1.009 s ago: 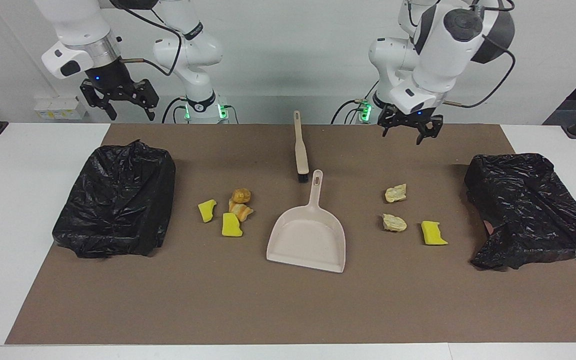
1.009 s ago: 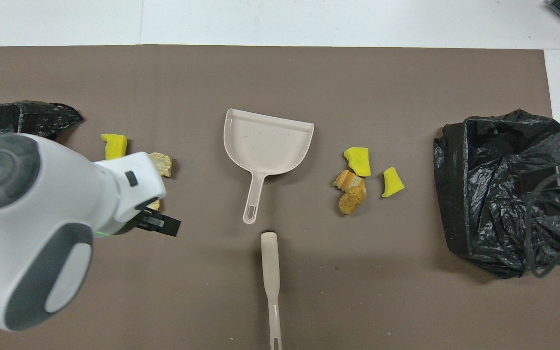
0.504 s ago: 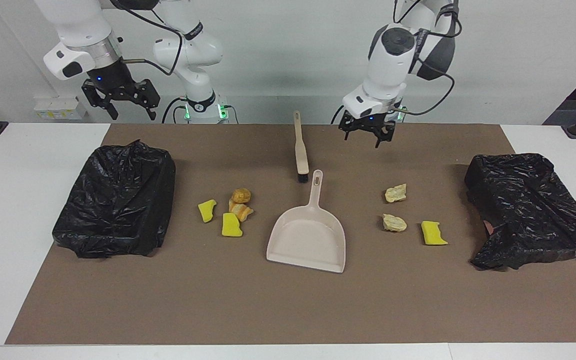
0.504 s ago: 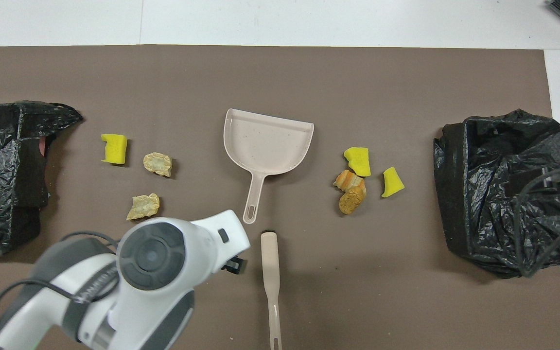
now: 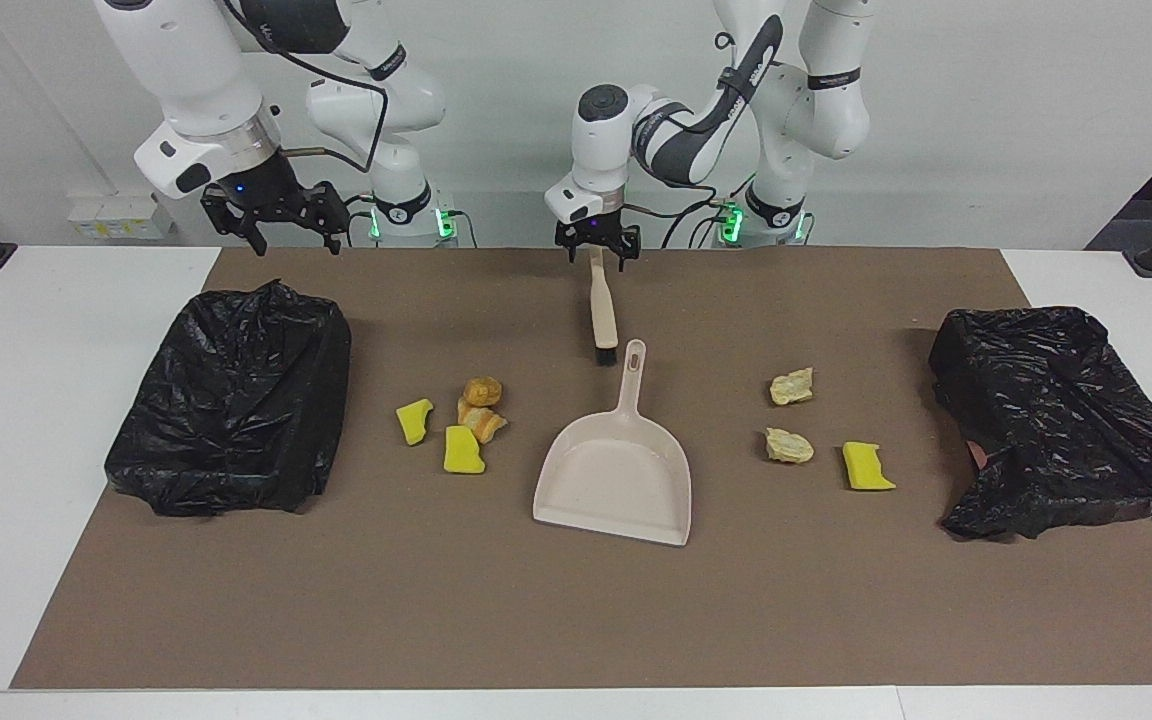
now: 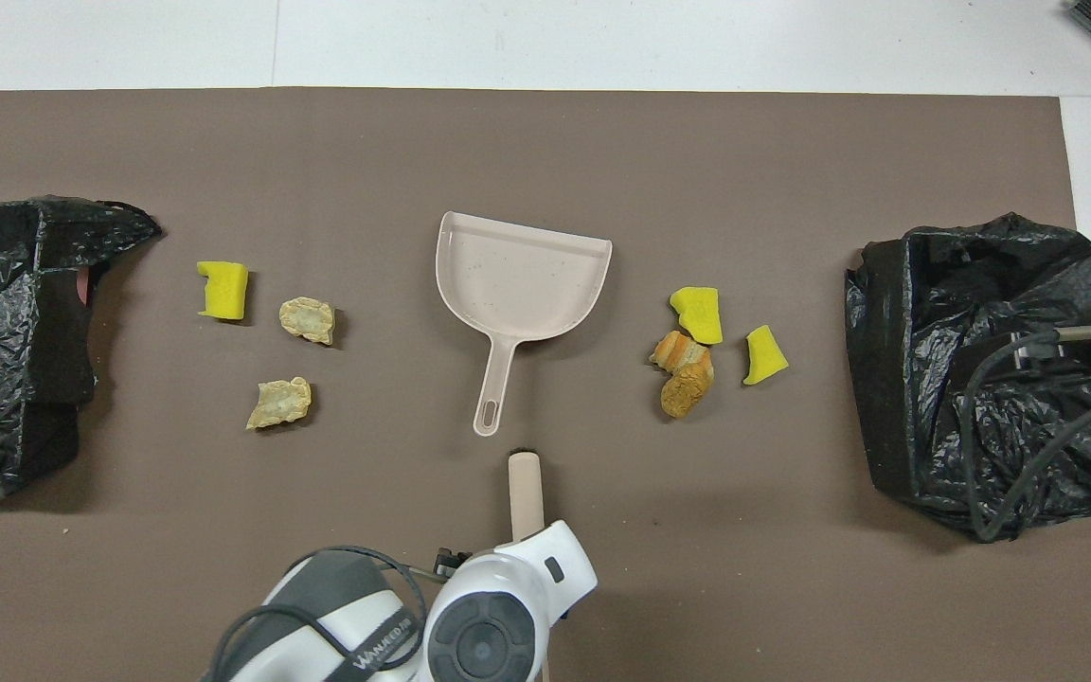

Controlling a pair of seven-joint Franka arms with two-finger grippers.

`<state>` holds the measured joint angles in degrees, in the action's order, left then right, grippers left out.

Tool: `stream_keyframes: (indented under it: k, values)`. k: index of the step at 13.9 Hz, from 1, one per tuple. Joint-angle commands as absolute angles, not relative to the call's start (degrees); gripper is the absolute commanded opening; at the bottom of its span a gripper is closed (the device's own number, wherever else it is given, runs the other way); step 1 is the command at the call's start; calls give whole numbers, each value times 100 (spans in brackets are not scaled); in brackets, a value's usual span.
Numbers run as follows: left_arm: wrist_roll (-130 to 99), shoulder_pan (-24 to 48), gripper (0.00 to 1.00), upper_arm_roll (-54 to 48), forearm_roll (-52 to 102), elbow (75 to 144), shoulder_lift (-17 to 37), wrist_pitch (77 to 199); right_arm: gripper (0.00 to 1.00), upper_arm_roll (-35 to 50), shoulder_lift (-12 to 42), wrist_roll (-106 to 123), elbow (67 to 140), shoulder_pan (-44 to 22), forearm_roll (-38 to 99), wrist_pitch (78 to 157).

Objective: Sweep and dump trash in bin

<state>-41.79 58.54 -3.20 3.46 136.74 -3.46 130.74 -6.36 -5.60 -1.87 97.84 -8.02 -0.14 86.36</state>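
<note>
Trash (image 5: pixel 481 405) lies beside the dustpan (image 5: pixel 616 480); left gripper (image 5: pixel 596 252) spread over the brush handle (image 5: pixel 600 300); legible label on the left arm's strap.

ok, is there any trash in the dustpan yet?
No, the beige dustpan is bare inside; the yellow sponge chunks and bread lumps all lie on the brown mat beside it.

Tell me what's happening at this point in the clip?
The left gripper, open, is at the brush handle, not gripping yet. The right gripper waits open above one black bin. The dustpan lies empty mid-table, with the trash unswept on both sides.
</note>
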Motion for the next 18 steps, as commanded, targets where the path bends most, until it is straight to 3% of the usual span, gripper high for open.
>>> stream_keyframes:
  k: [1, 2, 7, 8, 9, 10, 11, 18]
  values:
    - [-4324, 5968, 50, -193, 378, 13799, -272, 13202, 100, -615, -721, -211, 9940, -791, -53, 8578]
    - [-4368, 5933, 35, -185, 378, 13781, -272, 13175, 100, -615, -721, -211, 9940, -791, -53, 8569]
    - [-4342, 5845, 40, -158, 378, 13720, -387, 12920, 100, -615, -721, -220, 9940, -791, -44, 8569]
    - [-4324, 5836, 36, -158, 378, 13720, -378, 12911, 100, -607, -721, -220, 9940, -791, -35, 8569]
    - [-4342, 5836, 28, -158, 378, 13676, -378, 12902, 100, -606, -721, -220, 9940, -791, -9, 8578]
    - [-4316, 5836, 10, -141, 378, 13667, -387, 12807, 100, -606, -712, -237, 9932, -791, 9, 8587]
    - [-4315, 5819, 0, -106, 378, 13623, -439, 12675, 100, -606, -712, -237, 9932, -791, 9, 8587]
    - [-3885, 4696, 0, -62, 316, 12894, -1114, 10593, 100, -362, -633, -377, 9879, -791, 97, 8744]
